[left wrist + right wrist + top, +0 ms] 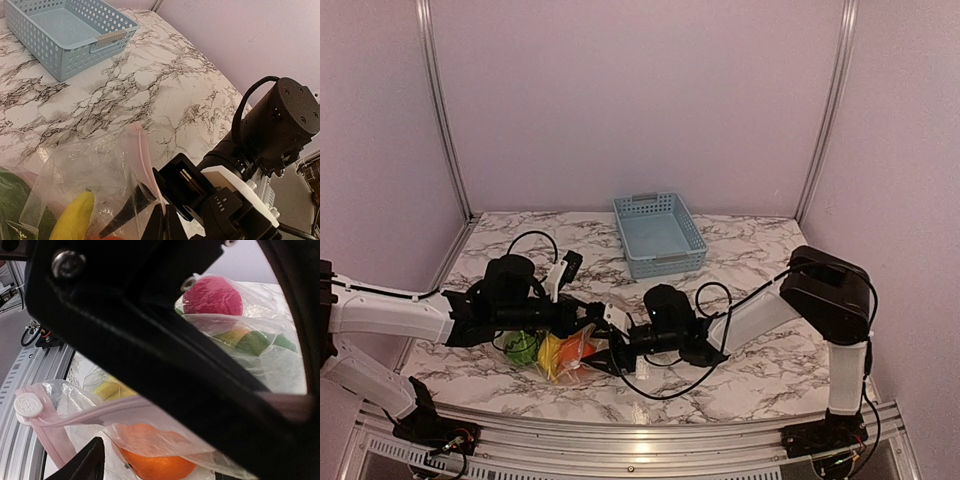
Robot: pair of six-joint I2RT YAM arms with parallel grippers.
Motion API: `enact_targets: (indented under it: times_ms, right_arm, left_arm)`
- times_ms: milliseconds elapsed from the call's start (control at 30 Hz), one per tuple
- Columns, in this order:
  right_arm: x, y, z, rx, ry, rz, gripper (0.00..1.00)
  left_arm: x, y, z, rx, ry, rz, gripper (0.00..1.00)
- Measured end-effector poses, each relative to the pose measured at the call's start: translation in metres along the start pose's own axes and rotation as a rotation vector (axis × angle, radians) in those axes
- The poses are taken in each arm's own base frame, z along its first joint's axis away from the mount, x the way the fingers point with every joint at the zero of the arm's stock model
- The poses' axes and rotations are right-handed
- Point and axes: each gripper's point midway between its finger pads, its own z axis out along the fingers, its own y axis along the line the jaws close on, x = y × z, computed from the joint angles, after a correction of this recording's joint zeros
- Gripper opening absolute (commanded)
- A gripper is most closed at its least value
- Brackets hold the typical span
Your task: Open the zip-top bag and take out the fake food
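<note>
Two grippers work the zip-top bag (85,165): the left gripper (578,318) pinches its edge as anchor, the right gripper (608,352) spreads its jaws by the zip strip (142,150); the fake food (550,352) waits inside.

Top cam overhead-rear; wrist cams close, prob. share bag (90,165).

fake food (548,350) in bag (588,345), basket (665,262) behind
</note>
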Motion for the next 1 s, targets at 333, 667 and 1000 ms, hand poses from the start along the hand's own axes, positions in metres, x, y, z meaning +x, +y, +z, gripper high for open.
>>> enact_targets:
  times_ms: [333, 667, 1000]
  right_arm:
    - [0.013, 0.006, 0.018, 0.008, 0.013, 0.016, 0.74]
    - [0.024, 0.004, 0.015, 0.039, 0.020, 0.041, 0.40]
    - [0.017, -0.006, -0.012, 0.164, 0.018, 0.036, 0.42]
  left_arm:
    - [0.006, 0.003, 0.000, 0.001, -0.003, -0.004, 0.00]
    - [0.008, 0.004, -0.001, -0.001, -0.004, -0.004, 0.00]
    - [0.011, 0.008, -0.005, -0.015, -0.011, -0.002, 0.00]
